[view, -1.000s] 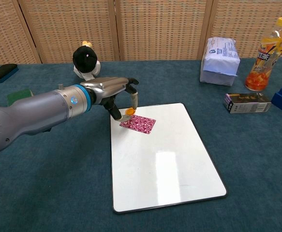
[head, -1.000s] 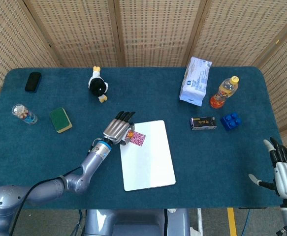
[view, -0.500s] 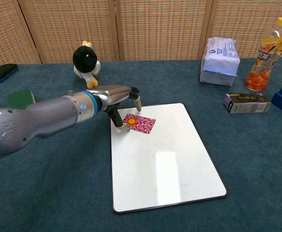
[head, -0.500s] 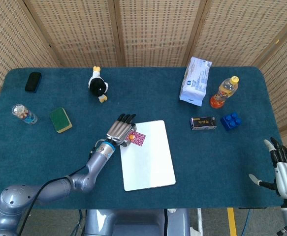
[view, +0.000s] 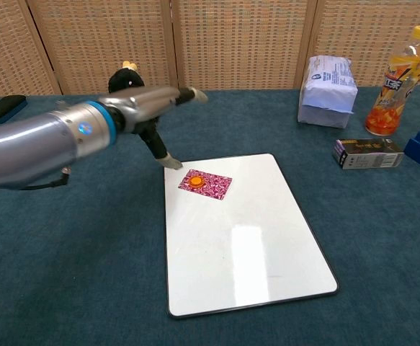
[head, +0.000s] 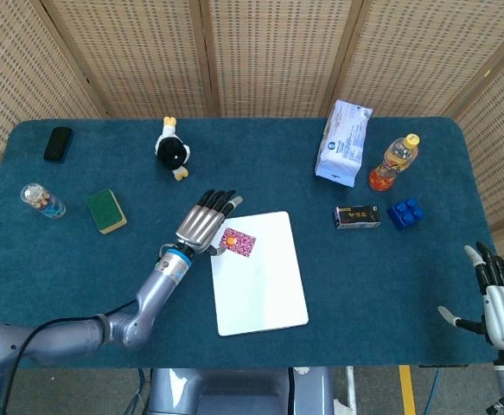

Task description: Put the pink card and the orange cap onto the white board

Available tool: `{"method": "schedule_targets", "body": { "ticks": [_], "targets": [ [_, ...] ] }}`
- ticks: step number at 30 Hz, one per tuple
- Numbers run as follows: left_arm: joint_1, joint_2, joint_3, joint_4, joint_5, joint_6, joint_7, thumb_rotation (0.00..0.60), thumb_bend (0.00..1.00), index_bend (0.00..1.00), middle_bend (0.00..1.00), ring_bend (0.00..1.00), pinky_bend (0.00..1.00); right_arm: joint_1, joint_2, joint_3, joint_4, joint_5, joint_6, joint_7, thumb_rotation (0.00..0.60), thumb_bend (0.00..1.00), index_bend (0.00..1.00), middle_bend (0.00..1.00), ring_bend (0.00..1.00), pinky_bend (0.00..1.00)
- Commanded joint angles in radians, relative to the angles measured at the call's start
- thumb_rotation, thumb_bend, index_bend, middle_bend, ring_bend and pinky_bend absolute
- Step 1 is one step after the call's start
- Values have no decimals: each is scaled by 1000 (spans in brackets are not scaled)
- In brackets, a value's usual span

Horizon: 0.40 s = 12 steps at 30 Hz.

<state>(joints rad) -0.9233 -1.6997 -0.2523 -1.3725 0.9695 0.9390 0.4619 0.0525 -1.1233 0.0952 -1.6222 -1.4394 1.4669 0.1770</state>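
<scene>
The pink patterned card point(head: 239, 242) point(view: 204, 183) lies on the upper left part of the white board point(head: 260, 277) point(view: 242, 238). A small orange cap point(head: 229, 240) point(view: 194, 180) sits on the card's left end. My left hand point(head: 205, 223) point(view: 152, 108) hovers above and to the left of the card, fingers spread, holding nothing. My right hand point(head: 496, 298) stays at the table's right edge in the head view, fingers apart and empty.
A penguin toy point(head: 173, 150), green sponge point(head: 106, 211), small jar point(head: 41, 201) and black whiteboard eraser lie to the left. A tissue pack point(head: 343, 143), orange drink bottle point(head: 393, 162), black box point(head: 357, 216) and blue brick point(head: 405, 212) stand to the right.
My left hand set the orange cap down on the card, let go of it, then lifted up and back to the left with its fingers spread. The right hand has not moved.
</scene>
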Motion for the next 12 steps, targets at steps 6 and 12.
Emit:
{"method": "schedule_targets", "body": {
  "ticks": [6, 12],
  "targets": [
    [321, 399, 152, -374, 228, 372, -90, 600, 0, 0, 0, 0, 0, -2, -7, 0, -4, 1, 10, -42, 600, 0, 60, 13, 0, 0],
    [508, 482, 251, -379, 251, 513, -196, 600, 0, 0, 0, 0, 0, -4, -11, 1, -5, 0, 16, -60, 600, 0, 60, 13, 0, 0]
  ]
}}
